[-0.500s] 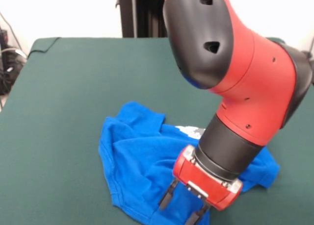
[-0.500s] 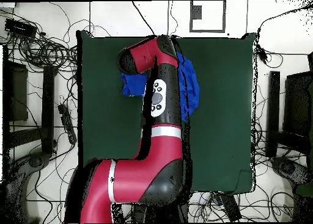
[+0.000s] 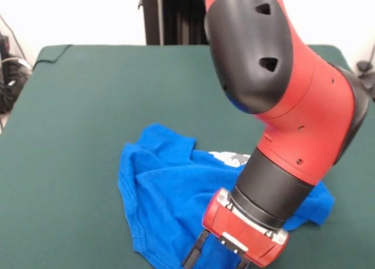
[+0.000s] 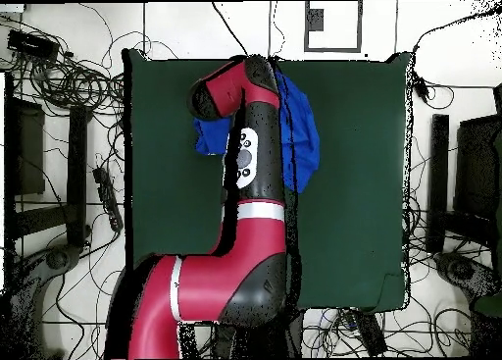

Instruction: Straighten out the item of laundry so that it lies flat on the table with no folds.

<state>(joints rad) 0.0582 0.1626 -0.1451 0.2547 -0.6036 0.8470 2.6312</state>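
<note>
T-shirt [image 3: 170, 187], bright blue, lay crumpled on the green table [image 3: 70, 105], toward the edge nearest the front camera and far from the pedestal. Several folds ran across it, one sleeve-like flap was turned up on the pedestal side, and a small patch of white-grey print [image 3: 231, 158] showed beside the arm. In the overhead view the shirt [image 4: 299, 140] appeared as a blue patch on both sides of the arm, which covered its middle.

Judged from its draping and creases, the shirt was light, soft and limp: it would follow a pull, stretch a little and slide easily over the felt, and it would bunch if pushed. It was not fragile. A sensible hold would be a hemmed edge or corner, such as the stitched hem [image 3: 136, 231] at the side of the shirt nearest the front camera, pinching one layer only so that a drag away from the shirt's middle would open the folds.

Arm [image 3: 281, 105] reached from the pedestal across the table, its wrist bent steeply down over the near part of the shirt. Gripper [image 3: 214, 260] pointed downward, low over the cloth. Its dark fingers [image 3: 195, 251] stood apart with nothing between them, though their tips ran off the bottom of the front view, so contact with the cloth could not be told.
</note>
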